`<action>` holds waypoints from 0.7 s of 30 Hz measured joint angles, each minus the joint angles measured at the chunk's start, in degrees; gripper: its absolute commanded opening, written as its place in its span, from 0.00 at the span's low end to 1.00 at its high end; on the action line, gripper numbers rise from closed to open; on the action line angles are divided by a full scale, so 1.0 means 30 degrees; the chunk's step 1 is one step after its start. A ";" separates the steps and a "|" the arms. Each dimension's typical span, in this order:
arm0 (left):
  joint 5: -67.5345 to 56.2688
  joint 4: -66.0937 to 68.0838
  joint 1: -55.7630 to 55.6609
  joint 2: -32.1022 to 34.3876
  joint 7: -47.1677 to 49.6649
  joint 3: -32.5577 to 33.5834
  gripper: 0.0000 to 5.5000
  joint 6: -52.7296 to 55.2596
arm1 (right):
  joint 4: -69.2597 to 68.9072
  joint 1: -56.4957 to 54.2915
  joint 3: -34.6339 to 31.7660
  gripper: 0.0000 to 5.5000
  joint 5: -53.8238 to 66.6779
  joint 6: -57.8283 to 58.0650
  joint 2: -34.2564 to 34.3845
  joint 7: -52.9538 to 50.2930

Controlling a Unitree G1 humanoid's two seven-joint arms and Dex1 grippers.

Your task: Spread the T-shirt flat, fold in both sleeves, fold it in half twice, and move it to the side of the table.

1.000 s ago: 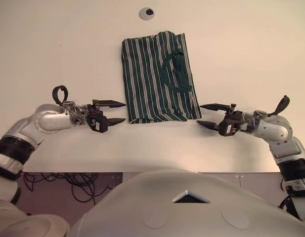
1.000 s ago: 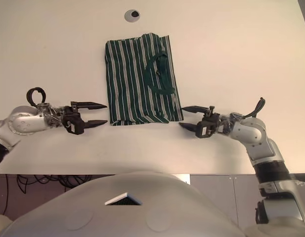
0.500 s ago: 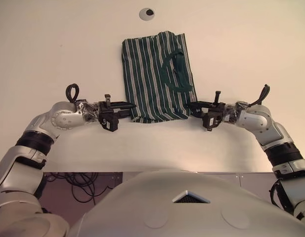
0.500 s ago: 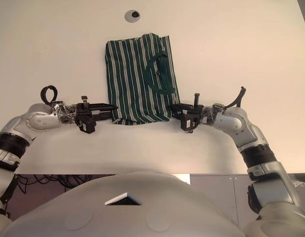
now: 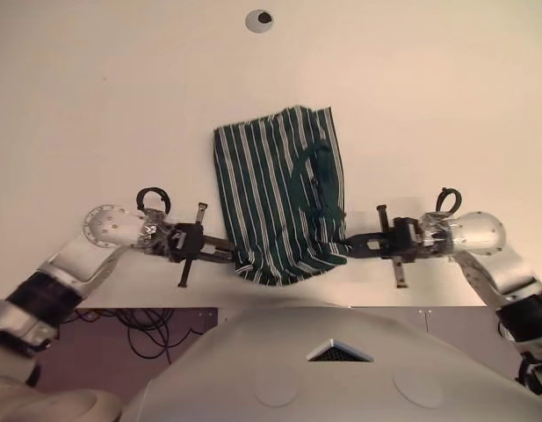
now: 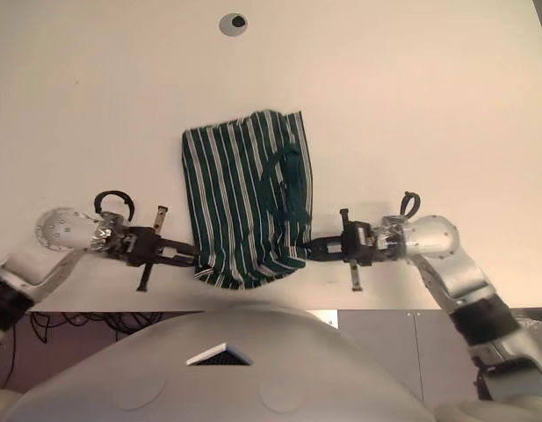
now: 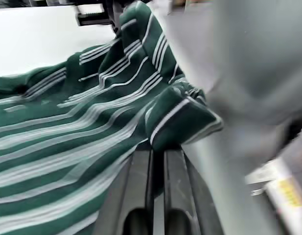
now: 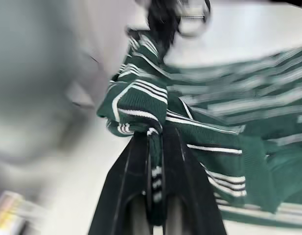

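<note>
The 2 fingers [image 7: 174,181] of the left gripper [image 5: 232,260] are clenched on the near left corner of the folded dark green T-shirt with white stripes [image 5: 275,185]. The right gripper [image 5: 346,249] pinches the near right corner the same way. The shirt lies mid-way across the pale tabletop [image 5: 446,114], its near hem bunched between the 2 grippers, close to the front edge. A small round grey grommet [image 5: 259,19] sits by the far edge.
</note>
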 measured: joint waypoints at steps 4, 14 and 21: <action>-0.1808 -0.1484 0.1218 0.0742 -0.1873 0.1854 0.00 0.2808 | -0.1670 0.0676 -0.1330 0.00 0.2012 0.2382 -0.0549 0.0887; -0.2174 0.1808 0.0241 -0.3053 -0.1583 0.6957 0.00 0.6133 | 0.0437 -0.1701 -0.2707 0.00 -0.2301 0.2836 0.2684 -0.3031; -0.1580 0.5128 -0.1200 -0.5585 -0.2197 0.9076 0.00 0.7505 | 0.2335 -0.4314 -0.3369 0.00 -0.4520 0.2784 0.4664 -0.5286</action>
